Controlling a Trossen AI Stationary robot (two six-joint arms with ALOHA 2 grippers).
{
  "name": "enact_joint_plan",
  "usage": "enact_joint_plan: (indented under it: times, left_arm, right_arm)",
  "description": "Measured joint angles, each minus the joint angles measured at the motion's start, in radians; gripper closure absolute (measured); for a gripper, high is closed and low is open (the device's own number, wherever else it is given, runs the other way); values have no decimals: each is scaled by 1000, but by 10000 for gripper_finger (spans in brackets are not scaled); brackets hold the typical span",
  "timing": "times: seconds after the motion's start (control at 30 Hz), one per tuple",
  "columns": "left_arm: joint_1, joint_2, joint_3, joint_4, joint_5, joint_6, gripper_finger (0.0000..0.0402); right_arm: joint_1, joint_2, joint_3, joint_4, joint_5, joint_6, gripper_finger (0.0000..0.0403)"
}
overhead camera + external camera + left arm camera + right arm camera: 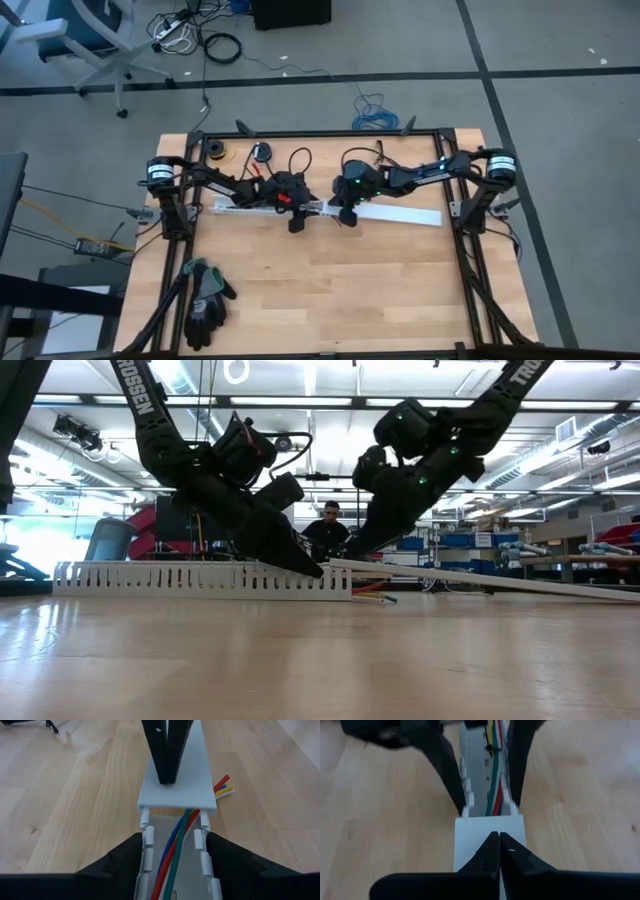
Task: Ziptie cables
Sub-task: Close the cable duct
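Note:
A white slotted duct (250,207) lies along the table with the cables (172,852) (red, blue, green) running inside it. Their red, yellow and white ends (224,787) stick out beside it. A flat white cover strip (400,214) rests one end on the duct's end (335,565) and slants down to the table at the right. My left gripper (174,837) straddles the duct's end. My right gripper (499,836), shut, sits on the cover strip's end. My left gripper has one finger (127,862) outside each slotted side wall (147,840) at the duct's end, the duct and cables between them. The fingers slant down from the table's left and lie along the duct, which stays flat on the table. My right gripper sets its shut fingertips (167,775) on the top face of the cover strip (490,827), near the end that lies on the duct. It slants down from the table's right, along the strip. The strip's other end lies on the table.
Black gloves (205,295) lie at the near left. Tape rolls (217,152) and a dark cable loop (300,160) sit along the far edge. A person (330,525) shows in the room beyond. Bare wood fills the near half of the table (380,290).

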Motion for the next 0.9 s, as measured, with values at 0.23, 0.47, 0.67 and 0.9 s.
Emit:
enact_joint_plan:
  times: [0.23,0.47,0.67,0.9]
  left_arm:
    - [0,0,-1,-1,0,-2,182]
    - [0,0,-1,1,0,-2,182]
    - [0,0,-1,4,-11,-19,181]
    - [-1,-2,2,-9,-19,-17,154]
  right_arm:
    - [5,86,68,5,-35,-5,403]
    - [3,97,103,-4,-41,-10,403]
    - [3,99,103,-10,-40,-9,403]
    - [3,101,103,-20,-40,-9,403]
